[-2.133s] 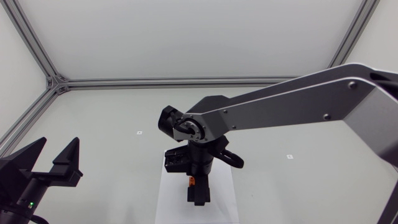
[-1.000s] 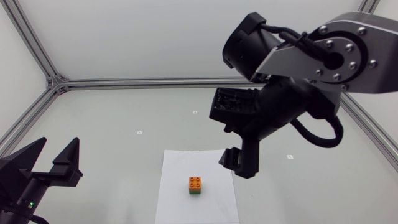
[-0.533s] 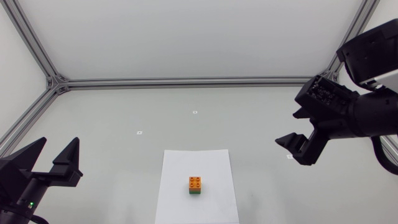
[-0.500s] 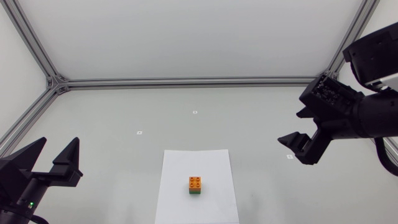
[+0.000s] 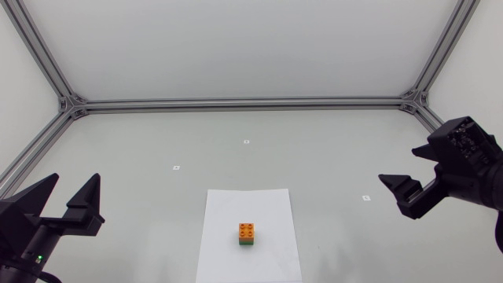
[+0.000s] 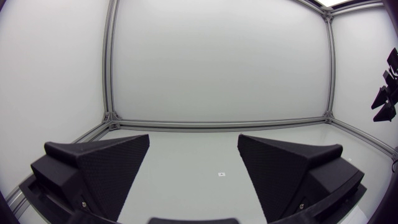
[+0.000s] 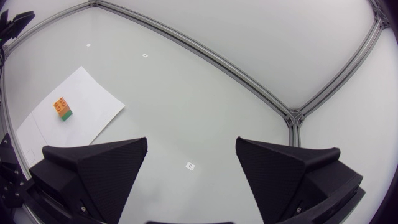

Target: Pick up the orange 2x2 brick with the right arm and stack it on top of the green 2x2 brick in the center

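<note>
Orange brick (image 5: 247,230) hides most of green brick (image 5: 247,244); right gripper (image 5: 398,165) and left gripper (image 5: 75,178) gape empty.

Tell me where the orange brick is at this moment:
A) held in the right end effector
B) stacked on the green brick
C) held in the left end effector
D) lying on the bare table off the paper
B: the orange brick sits on top of the green brick on the white sheet, while the right end effector hangs open and empty off to the side.
</note>
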`<state>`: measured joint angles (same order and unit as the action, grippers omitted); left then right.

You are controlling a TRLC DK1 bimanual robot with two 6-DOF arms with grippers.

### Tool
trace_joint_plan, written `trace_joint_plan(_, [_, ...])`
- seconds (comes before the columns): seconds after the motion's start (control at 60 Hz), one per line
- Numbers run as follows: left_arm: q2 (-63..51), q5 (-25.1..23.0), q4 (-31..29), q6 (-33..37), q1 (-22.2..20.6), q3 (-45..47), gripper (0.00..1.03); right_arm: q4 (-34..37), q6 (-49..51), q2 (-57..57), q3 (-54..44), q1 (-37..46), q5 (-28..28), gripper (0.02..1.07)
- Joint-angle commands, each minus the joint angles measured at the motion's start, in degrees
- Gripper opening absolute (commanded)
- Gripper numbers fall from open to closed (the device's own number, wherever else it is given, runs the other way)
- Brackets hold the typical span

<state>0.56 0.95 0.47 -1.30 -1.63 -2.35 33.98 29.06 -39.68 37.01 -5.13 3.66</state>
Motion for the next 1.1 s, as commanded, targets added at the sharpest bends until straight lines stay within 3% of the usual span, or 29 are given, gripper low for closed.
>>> trace_joint_plan(0.0, [0.3, -0.2, -0.6, 0.3, 0.0, 2.3, 0.99, -1.3, -1.0, 2.0, -2.2, 0.3, 1.1, 1.03])
trace_joint_plan(0.25, [0.3, -0.2, -0.6, 0.3, 0.0, 2.3, 0.99, -9.2, -3.5, 11.4, -10.3, 5.0, 4.9, 1.03])
trace_joint_plan(1.083, [0.3, -0.2, -0.6, 0.3, 0.0, 2.3, 0.99, -30.5, -25.5, 35.7, -33.3, 5.1, -2.5, 1.03])
